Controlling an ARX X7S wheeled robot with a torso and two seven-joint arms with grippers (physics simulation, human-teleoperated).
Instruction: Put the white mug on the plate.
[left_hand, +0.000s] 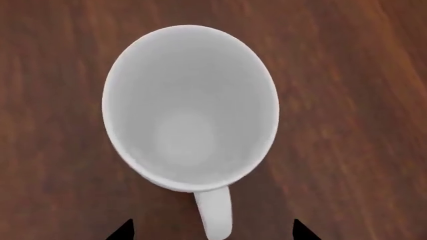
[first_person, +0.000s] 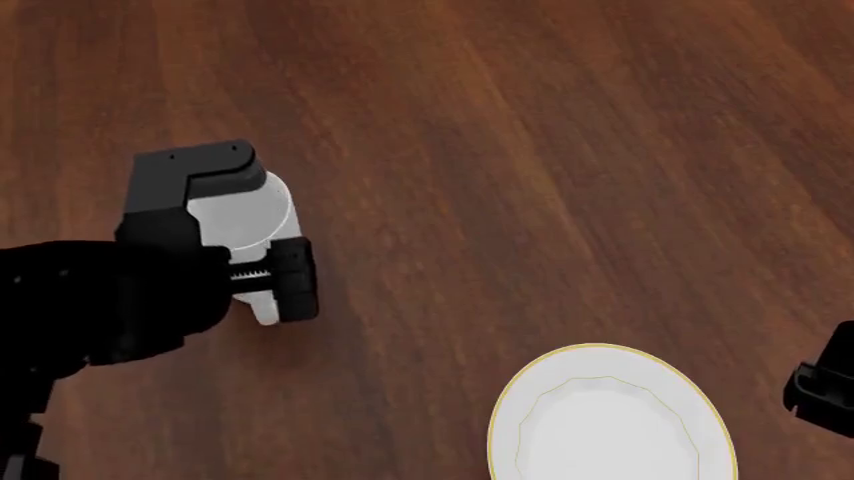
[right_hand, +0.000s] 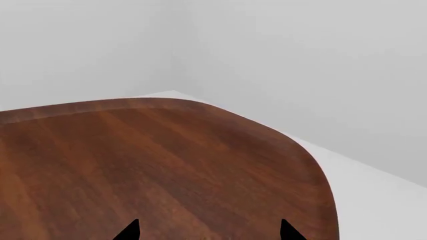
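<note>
The white mug (left_hand: 190, 107) stands upright on the brown wooden table, seen from above in the left wrist view. Its loop handle (left_hand: 215, 212) points toward my left gripper (left_hand: 213, 232). That gripper is open, with its two black fingertips (left_hand: 123, 231) apart on either side of the handle, not touching it. In the head view my left gripper (first_person: 254, 235) hovers over the mug (first_person: 247, 212) at the left and hides most of it. The round white plate (first_person: 611, 420) with a thin gold rim lies at the front right. My right gripper (right_hand: 210, 232) is open and empty.
Part of my right arm (first_person: 823, 385) shows at the head view's right edge, just right of the plate. The right wrist view shows the table's rounded corner (right_hand: 293, 145) with pale floor and walls beyond it.
</note>
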